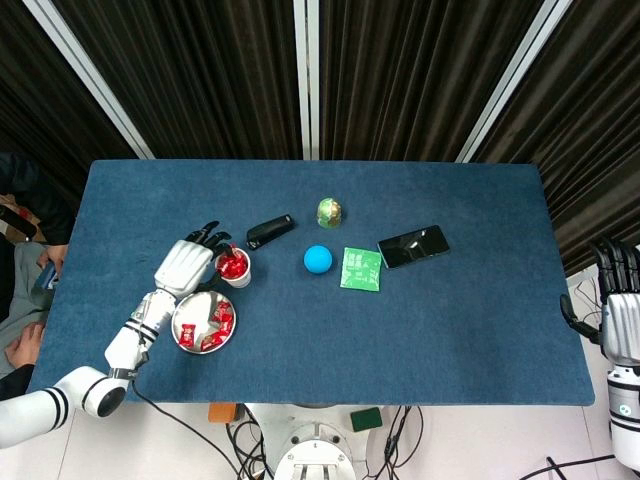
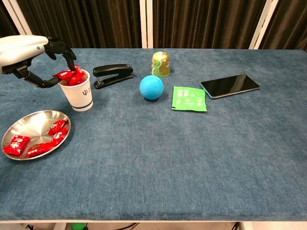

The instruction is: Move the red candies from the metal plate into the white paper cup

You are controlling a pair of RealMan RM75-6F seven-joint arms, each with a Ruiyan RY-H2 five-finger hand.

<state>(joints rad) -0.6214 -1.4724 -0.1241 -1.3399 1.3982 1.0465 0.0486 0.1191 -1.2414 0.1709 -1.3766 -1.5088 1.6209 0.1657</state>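
Observation:
The white paper cup [image 2: 80, 95] [image 1: 237, 273] stands left of centre, heaped with red candies [image 2: 72, 76]. My left hand [image 2: 29, 47] [image 1: 187, 263] hovers over its left rim; thumb and fingers pinch a red candy [image 2: 63, 74] at the top of the heap. The metal plate [image 2: 28, 125] [image 1: 180, 330] lies in front of the cup with several red candies [image 2: 52, 133] [image 1: 219, 322] on it. My right hand [image 1: 621, 312] hangs beyond the table's right edge, fingers apart and holding nothing.
Behind and right of the cup lie a black stapler [image 2: 112, 75], a blue ball [image 2: 151, 87], a green-gold egg-shaped thing [image 2: 160, 64], a green packet [image 2: 189, 98] and a phone [image 2: 230, 85]. A person [image 1: 20, 250] sits at the table's left edge.

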